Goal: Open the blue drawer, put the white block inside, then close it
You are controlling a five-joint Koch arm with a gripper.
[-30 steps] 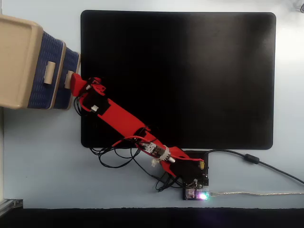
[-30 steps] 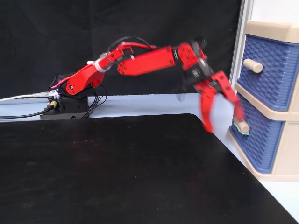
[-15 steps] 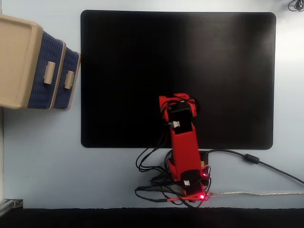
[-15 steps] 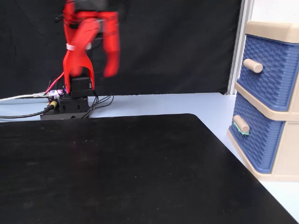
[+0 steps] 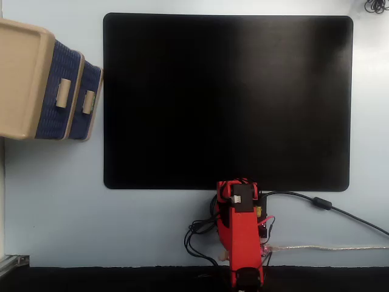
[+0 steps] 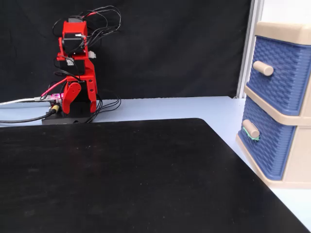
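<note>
Drawers, two, both shut, in one beige cabinet (image 6: 296, 177) just beside the black mat (image 5: 228, 100): lower blue drawer (image 6: 265, 145), upper drawer (image 6: 282, 75). One red arm (image 6: 75, 73) folded behind the mat; gripper (image 5: 237, 194) tucked, part open. No white block visible.

A red arm (image 6: 75, 63) sits folded upright at the back left, cables trailing from its base. A black mat (image 6: 121, 179) fills the foreground. At the right stands a beige cabinet (image 6: 296, 170) with two blue drawers, upper (image 6: 282, 73) and lower (image 6: 267, 145), both shut.
</note>
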